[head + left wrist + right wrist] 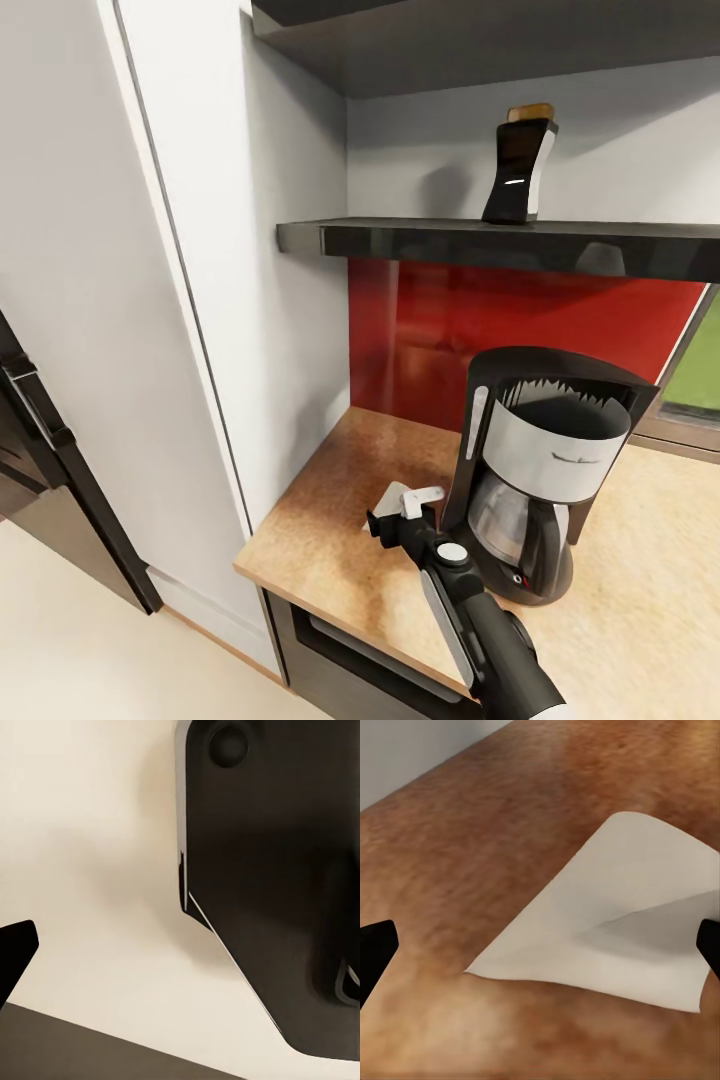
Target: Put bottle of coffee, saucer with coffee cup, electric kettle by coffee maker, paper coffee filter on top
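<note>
the desk (pixel 330 520) runs rightward from the white cabinet wall, tan and speckled. the coffee maker (pixel 540 470) stands upright on it, near the front edge, carafe in place. above, the dark shelf (pixel 480 238) carries the bottle of coffee (pixel 520 165), upright, far from the desk things. the right hand (pixel 405 515) hovers just left of the coffee maker, over the paper coffee filter (pixel 615 930), which lies flat on the desk; its fingertips (pixel 373 952) stand wide apart, gripping nothing. the left hand's state cannot be told.

White walls (pixel 200 250), a red backsplash (pixel 520 320), a dark shelf (pixel 450 240), pale floor (pixel 80 640).
</note>
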Robot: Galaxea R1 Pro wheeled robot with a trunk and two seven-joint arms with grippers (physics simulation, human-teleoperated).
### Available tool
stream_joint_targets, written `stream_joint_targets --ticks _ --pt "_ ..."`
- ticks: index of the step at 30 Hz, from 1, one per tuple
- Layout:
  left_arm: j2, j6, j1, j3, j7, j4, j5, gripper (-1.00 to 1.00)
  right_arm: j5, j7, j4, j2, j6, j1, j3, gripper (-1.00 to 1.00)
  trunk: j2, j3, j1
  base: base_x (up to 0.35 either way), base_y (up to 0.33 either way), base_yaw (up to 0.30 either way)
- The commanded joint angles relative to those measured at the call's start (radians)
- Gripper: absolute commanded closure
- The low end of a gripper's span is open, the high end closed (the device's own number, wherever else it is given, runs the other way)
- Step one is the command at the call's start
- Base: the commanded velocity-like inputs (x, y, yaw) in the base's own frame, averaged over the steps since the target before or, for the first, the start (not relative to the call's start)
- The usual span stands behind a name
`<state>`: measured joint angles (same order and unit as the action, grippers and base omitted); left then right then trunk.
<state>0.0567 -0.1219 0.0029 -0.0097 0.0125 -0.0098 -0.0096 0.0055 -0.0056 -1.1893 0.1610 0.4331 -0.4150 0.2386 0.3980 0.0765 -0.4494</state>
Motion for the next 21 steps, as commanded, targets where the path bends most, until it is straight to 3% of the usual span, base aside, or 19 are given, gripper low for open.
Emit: stream_joint_targets --ticks 1,8,15,21 --pt "0.0 -0.002 0.0 -0.001 0.001 -0.001 -0.001 -1.0 0.001 -0.001 -0.001 0.0 0.006 -0.001 0.0 -1.0 0.002 0.002 -0.001 0.0 0.0 0.0" --pt "-0.001 -0.002 0.0 -0.001 0.001 -0.001 -0.001 -1.0 0.001 -0.003 -0.001 0.0 0.006 -0.001 -0.001 -1.0 0.002 0.002 -0.001 0.0 0.0 0.0" --pt "0.0 -0.002 0.0 -0.001 0.001 -0.001 -0.001 -1.0 0.0 -0.088 -0.001 0.0 0.006 -0.001 0.0 -1.0 0.002 0.002 -0.001 0.0 0.0 0.0" --pt "0.001 -0.002 0.0 -0.001 0.001 -0.001 -0.001 -1.0 -0.001 -0.098 0.0 0.0 0.005 -0.001 0.001 -1.0 0.002 0.002 -0.001 0.001 0.0 0.0"
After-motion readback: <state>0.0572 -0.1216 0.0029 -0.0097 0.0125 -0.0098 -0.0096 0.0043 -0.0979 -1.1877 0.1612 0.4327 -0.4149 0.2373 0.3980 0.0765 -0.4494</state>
